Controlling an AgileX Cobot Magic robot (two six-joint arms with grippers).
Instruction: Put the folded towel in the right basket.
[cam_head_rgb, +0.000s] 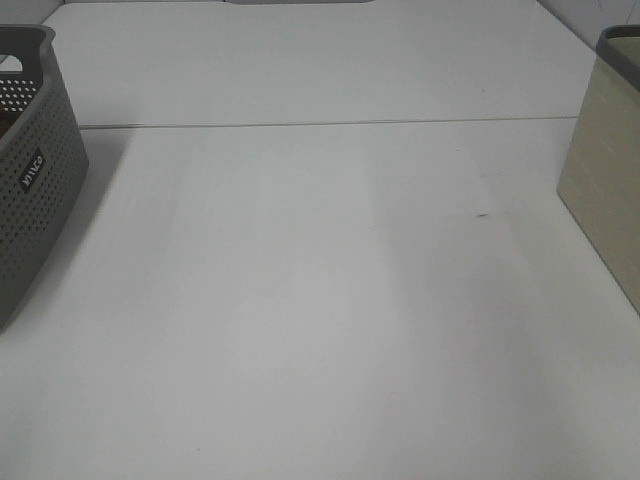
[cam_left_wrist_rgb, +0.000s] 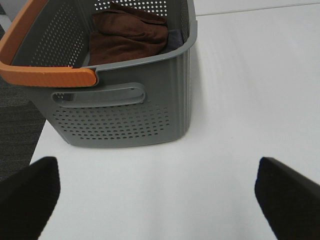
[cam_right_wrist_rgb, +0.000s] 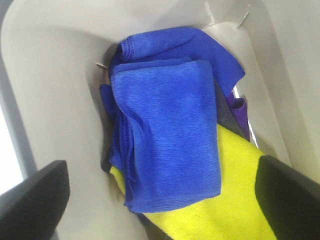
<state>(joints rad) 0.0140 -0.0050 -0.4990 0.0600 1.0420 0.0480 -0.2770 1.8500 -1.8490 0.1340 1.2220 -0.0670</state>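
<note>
In the right wrist view a folded blue towel (cam_right_wrist_rgb: 167, 140) lies inside the right basket (cam_right_wrist_rgb: 50, 75), on top of a yellow towel (cam_right_wrist_rgb: 235, 200) and another blue one (cam_right_wrist_rgb: 195, 45). My right gripper (cam_right_wrist_rgb: 160, 205) hangs open and empty above it, fingers apart at both sides. In the exterior high view the right basket (cam_head_rgb: 608, 170) is the beige bin at the right edge. My left gripper (cam_left_wrist_rgb: 160, 197) is open and empty over the table, in front of the grey perforated left basket (cam_left_wrist_rgb: 125, 115), which holds a brown towel (cam_left_wrist_rgb: 127, 35). Neither arm shows in the exterior high view.
The grey left basket (cam_head_rgb: 30, 180) stands at the left edge of the exterior high view and has an orange handle (cam_left_wrist_rgb: 45, 75). A purple cloth (cam_right_wrist_rgb: 237, 107) peeks out beside the yellow towel. A seam (cam_head_rgb: 320, 124) crosses the white table.
</note>
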